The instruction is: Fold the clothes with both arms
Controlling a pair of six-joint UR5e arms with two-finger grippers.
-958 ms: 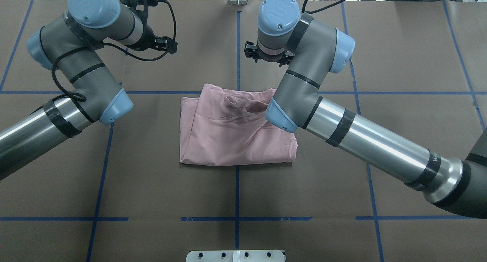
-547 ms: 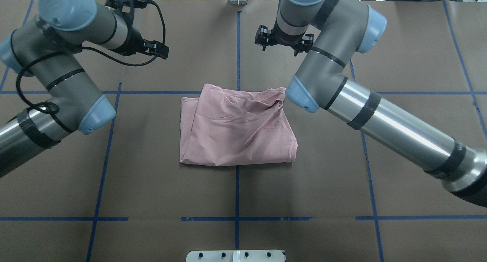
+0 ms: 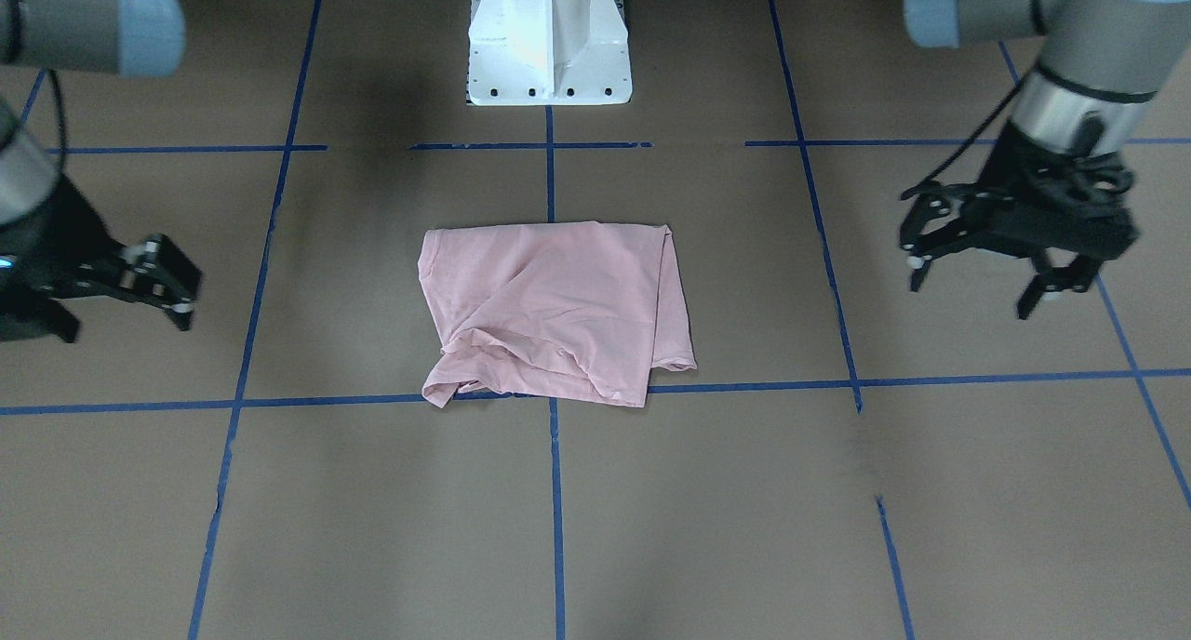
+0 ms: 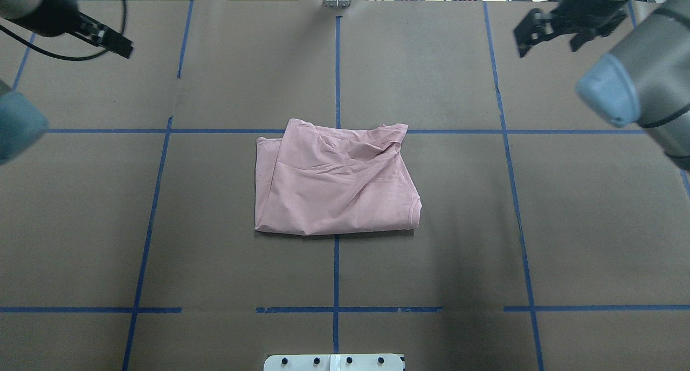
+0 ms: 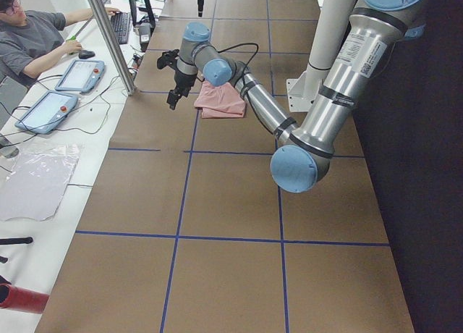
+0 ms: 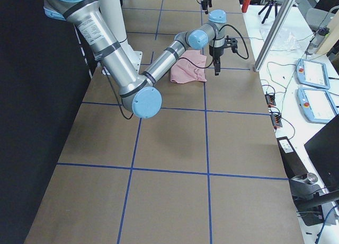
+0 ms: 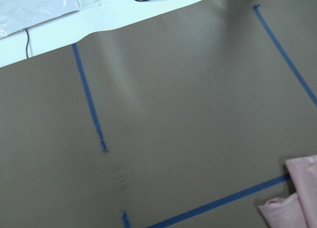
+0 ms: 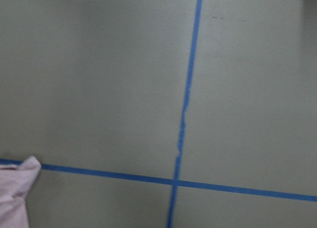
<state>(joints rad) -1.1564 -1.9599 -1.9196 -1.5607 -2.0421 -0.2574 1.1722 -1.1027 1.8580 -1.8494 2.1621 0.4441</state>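
1 pink T-shirt [image 4: 337,185] lies in the middle of the table [image 4: 458,252]. It is folded into a rough rectangle and sits across the central blue tape line [image 4: 336,284]. In the overhead view its far edge runs along a cross line. The near edge and the left side are straight and flat. The far edge is rumpled, with creases bunched up and 1 corner poking out past the tape. No dark print shows through the cloth.

Neither of the 2 grippers touches the T-shirt. The left gripper [image 3: 982,279] hangs above bare table well off to the robot's left, its jaws spread wide and holding nothing. The right gripper [image 4: 547,46] is far out on the other side near the table's back edge, its jaws also wide and empty. Each wrist camera catches only a corner of pink cloth at the edge of its picture, so both tools are clearly away from the T-shirt.

With both arms out wide, the whole bundle is in plain sight of the cameras and nothing can snag it. That suggests the folding is finished or very nearly so. At most the wrinkled far edge may want smoothing, which would need a pinch on the loose corner.
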